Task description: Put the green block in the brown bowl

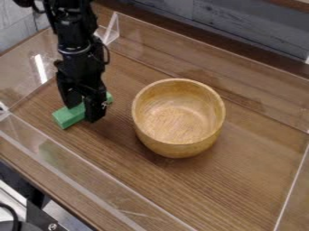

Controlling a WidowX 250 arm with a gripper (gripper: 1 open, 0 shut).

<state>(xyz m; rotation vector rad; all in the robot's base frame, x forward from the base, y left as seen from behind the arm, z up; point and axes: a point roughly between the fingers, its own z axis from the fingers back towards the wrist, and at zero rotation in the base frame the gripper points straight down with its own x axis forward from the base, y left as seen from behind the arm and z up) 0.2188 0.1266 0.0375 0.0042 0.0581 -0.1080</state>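
The green block [68, 115] lies flat on the wooden table, left of the brown bowl [179, 115]. My black gripper [82, 110] points straight down and stands open, its fingers [93, 108] straddling the block's middle, which they partly hide. Whether the fingers touch the block I cannot tell. The bowl is round, light brown with visible grain, upright and with nothing inside.
Clear acrylic walls [49, 149] run around the table's front and left edges. A grey plank wall [241, 23] lies at the back. Black cables [13, 212] sit at the lower left corner.
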